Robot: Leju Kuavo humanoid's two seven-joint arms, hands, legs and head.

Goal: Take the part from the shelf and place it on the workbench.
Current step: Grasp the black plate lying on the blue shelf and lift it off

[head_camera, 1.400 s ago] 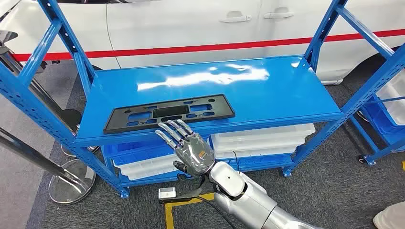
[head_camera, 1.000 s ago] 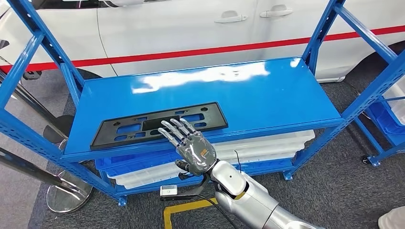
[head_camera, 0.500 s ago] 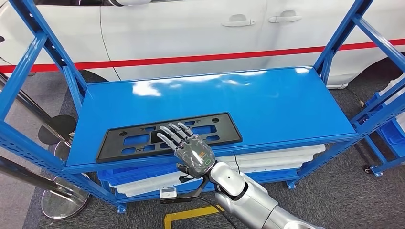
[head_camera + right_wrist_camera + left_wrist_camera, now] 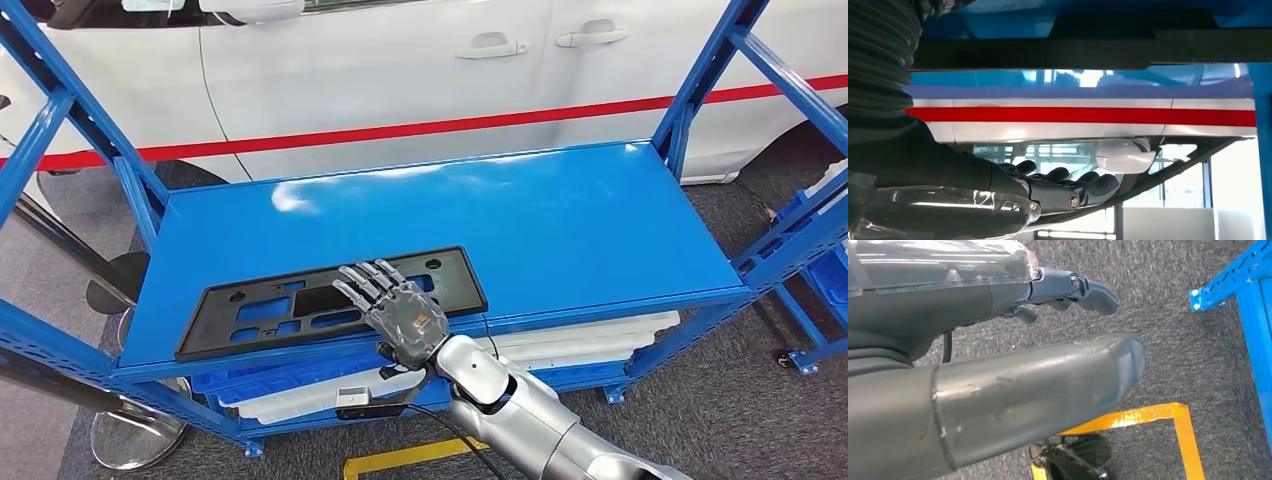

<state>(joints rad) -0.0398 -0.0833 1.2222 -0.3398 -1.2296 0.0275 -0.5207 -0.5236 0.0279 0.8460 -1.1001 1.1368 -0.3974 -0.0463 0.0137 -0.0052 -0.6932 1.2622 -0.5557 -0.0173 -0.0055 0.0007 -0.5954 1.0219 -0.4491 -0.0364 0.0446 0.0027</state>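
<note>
The part, a flat black plastic plate (image 4: 320, 300) with cut-outs, lies along the front left of the blue shelf top (image 4: 560, 220). My right hand (image 4: 400, 312) reaches over the shelf's front edge with its fingers spread flat above the plate's right half, holding nothing. I cannot tell whether the fingers touch the plate. The right wrist view shows the same extended fingers (image 4: 1068, 192) with the dark plate (image 4: 1098, 47) across from them. My left hand (image 4: 998, 295) hangs over the grey carpet, loosely open with nothing in it.
A white car with a red stripe (image 4: 380, 60) stands close behind the shelf. Blue uprights (image 4: 700, 80) frame the shelf ends. White trays (image 4: 590, 335) fill the level below. Another blue rack (image 4: 815, 250) stands at the right, a round metal stand base (image 4: 135, 435) at the left, and yellow floor tape (image 4: 410, 458) in front.
The whole picture has shifted, so the camera has moved. My right hand has come down a little, over the plate's right half.
</note>
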